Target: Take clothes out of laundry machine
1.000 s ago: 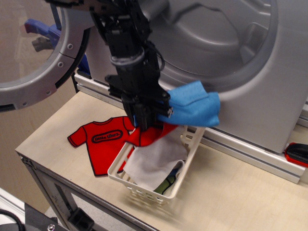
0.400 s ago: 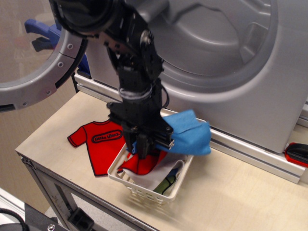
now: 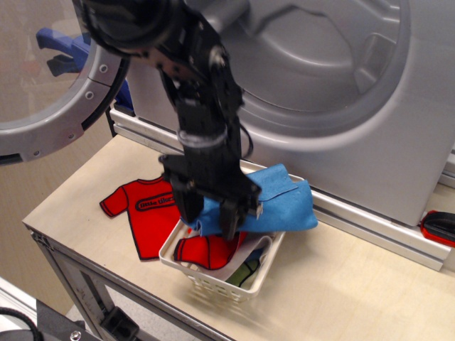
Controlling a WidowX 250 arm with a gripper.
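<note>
The grey laundry machine stands at the back, its wide drum mouth looking empty and its round clear door swung open to the left. My gripper hangs low over a small white slotted basket in front of the washer. Its fingers stand apart, so it looks open. The bright-blue cloth lies draped over the basket's back rim, partly under the fingers. The small red garment edged in black lies inside the basket, just below the gripper.
A flat red T-shirt with a black oval logo lies on the wooden table left of the basket. A red and black object sits at the right edge. A blue object shows behind the door. The table's front-left edge is close.
The gripper came down a little over the basket with the blue cloth and red garment. Its fingers have spread, and both pieces now rest in and on the basket.
</note>
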